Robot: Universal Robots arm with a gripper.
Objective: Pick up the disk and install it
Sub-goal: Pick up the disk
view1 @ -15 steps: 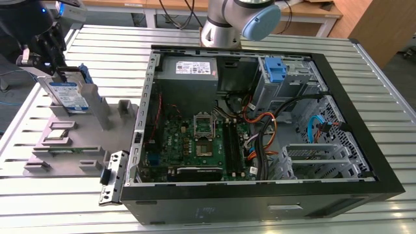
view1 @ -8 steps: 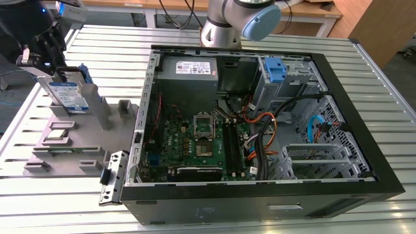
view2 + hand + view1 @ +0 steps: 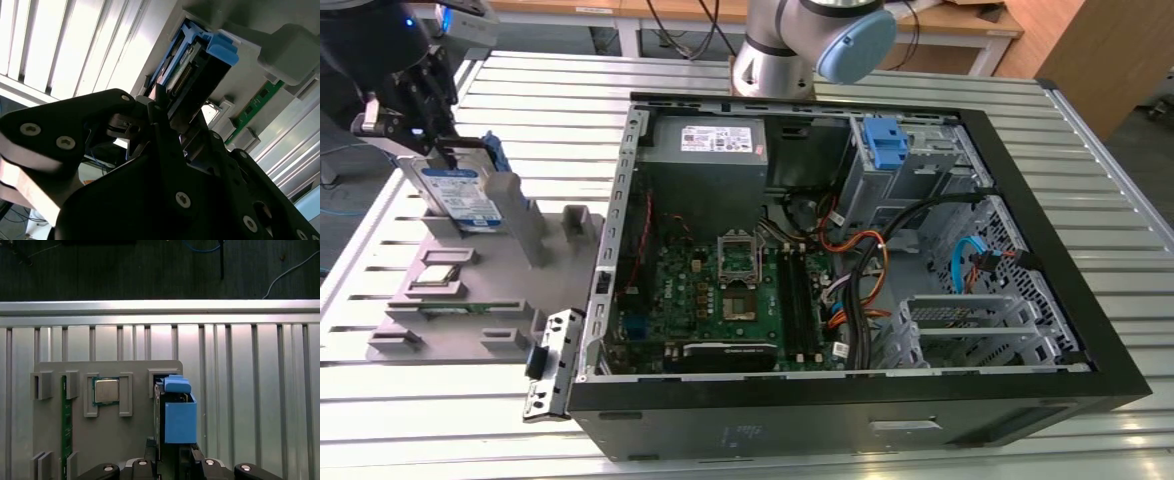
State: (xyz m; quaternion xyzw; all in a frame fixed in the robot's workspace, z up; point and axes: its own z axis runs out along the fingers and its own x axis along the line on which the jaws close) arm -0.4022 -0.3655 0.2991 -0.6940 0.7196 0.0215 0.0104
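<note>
The disk (image 3: 460,195), a silver drive with a blue-and-white label and a blue bracket, stands on edge in a slot of the grey holder (image 3: 480,290) at the exterior view's left. My gripper (image 3: 434,150) sits over its upper end. In the first wrist view the disk (image 3: 179,420) runs between my fingertips (image 3: 150,444), which press its two sides; my gripper (image 3: 171,450) is shut on it. In the second wrist view the disk's connector end (image 3: 200,65) sticks out past my gripper (image 3: 170,110).
The open computer case (image 3: 854,400) lies on the slatted metal table, with a drive cage and a blue bracket (image 3: 885,140) at its far side and a grey power supply (image 3: 707,140). The holder (image 3: 135,440) also carries a processor chip (image 3: 106,391) and a green memory stick (image 3: 63,425).
</note>
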